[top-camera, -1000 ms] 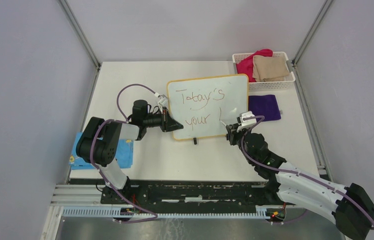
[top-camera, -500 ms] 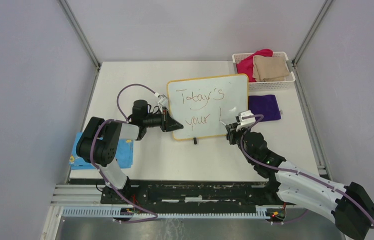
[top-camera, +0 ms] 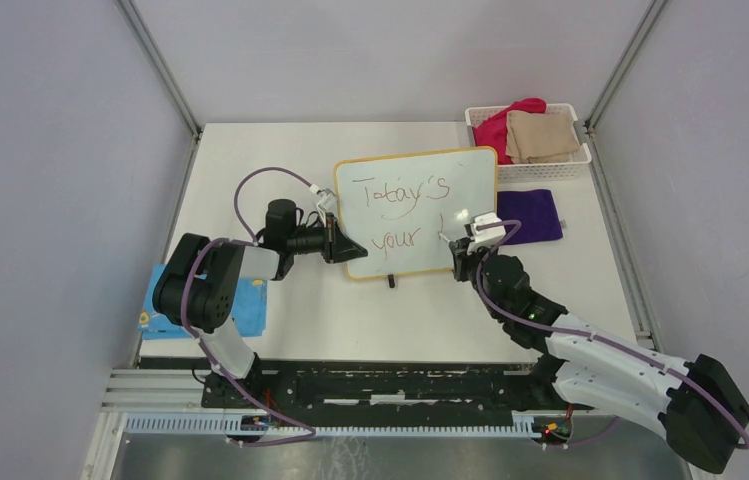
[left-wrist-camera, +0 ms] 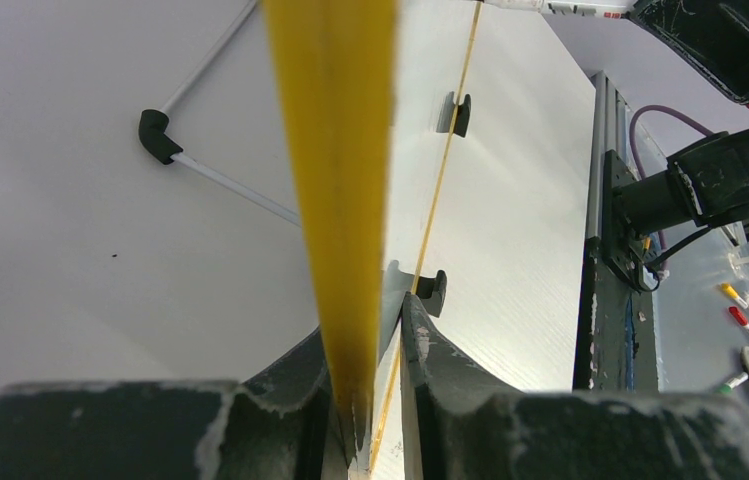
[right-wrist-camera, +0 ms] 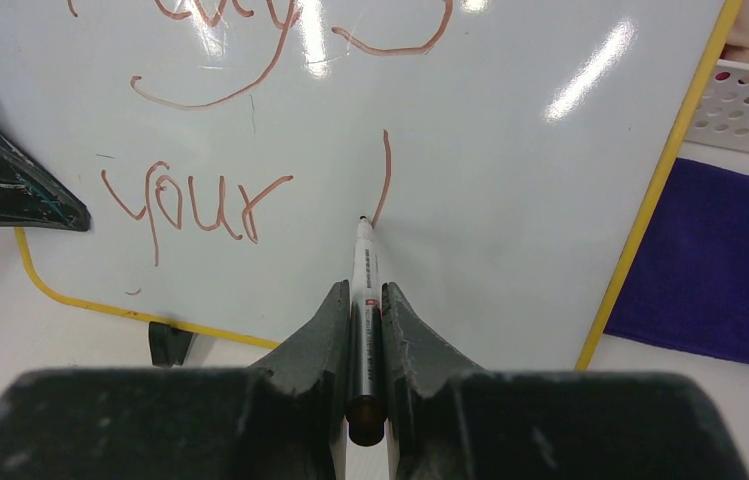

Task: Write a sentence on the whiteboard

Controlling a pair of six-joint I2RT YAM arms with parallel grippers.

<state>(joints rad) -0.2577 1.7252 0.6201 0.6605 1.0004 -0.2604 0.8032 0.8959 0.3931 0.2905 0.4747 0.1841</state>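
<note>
glossy whiteboard point(top-camera: 416, 210) – perforated plastic basket point(top-camera: 540, 165), soft purple cloth point(top-camera: 530, 215)

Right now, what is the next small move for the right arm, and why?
Probably draw the marker tip a little leftwards across the whiteboard, curving a loop beside the single stroke. The sentence reads only "Today's your", the tip sits at that stroke's foot in the right tool, and the left tool clamps the board's edge.
</note>
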